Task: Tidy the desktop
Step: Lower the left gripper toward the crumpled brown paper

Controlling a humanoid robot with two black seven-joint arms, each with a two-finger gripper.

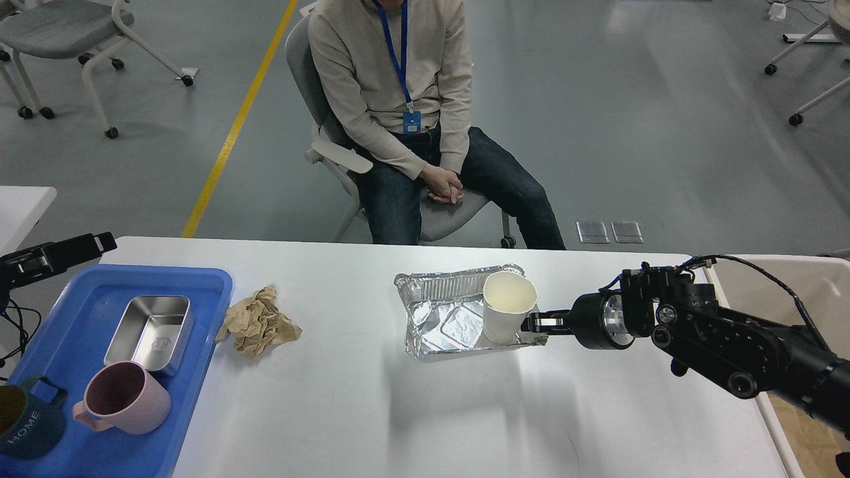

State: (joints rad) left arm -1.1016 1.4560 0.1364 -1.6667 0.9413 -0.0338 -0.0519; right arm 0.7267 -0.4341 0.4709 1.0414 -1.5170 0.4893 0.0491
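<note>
Left claw (93, 241) pokes in at nine o'clock, just off the table's left edge above the far corner of the blue tray (199, 332); its dark fingers overlap, so I cannot tell whether they are spread or pressed together. That tray sits on the white table (345, 411) at the eight o'clock corner and holds a steel box (151, 330), a pink mug (123, 398) and a dark mug (23, 425) cut by the picture's edge. Just beside the tray's right rim lies a crumpled brown paper (257, 322), touching or nearly touching it. From there to the centre the tabletop is bare, and the whole near half toward six o'clock is open too. Right of centre sits a foil container (438, 318), dented, with a white paper cup (508, 315) standing upright in its right end. Right claw (539, 323), reaching in from three o'clock, is pinching the foil container's right rim, close against the cup's base. Behind that arm, a beige bin (777, 292) stands against the table's right edge. At twelve o'clock, beyond the far edge, a seated person (398, 99) faces the table, hands clasped.
</note>
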